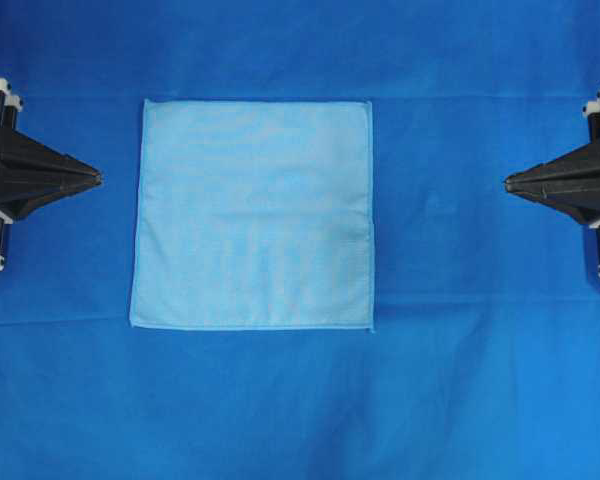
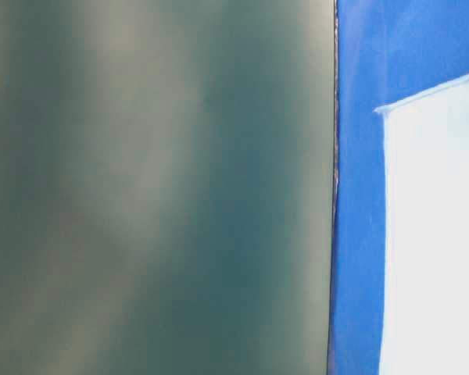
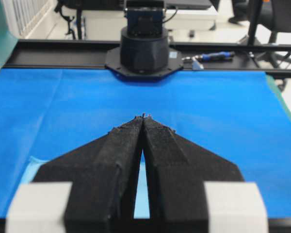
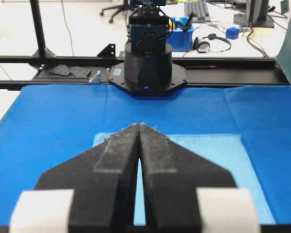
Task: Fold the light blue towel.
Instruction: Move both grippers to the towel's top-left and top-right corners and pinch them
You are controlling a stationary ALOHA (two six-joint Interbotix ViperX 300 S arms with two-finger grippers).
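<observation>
Royal-blue sheeting point(image 1: 480, 400) covers the whole table, and the light blue towel point(image 1: 252, 213) lies flat and unfolded on it, a little left of centre (its hem visible all round). At either side, well apart from the cloth, the left gripper point(image 1: 98, 179) and right gripper point(image 1: 508, 183) have their fingers pressed together, holding nothing.

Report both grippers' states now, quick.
Left gripper: jaws shut, holding nothing, clear of the light blue towel.
Right gripper: jaws shut, holding nothing.
</observation>
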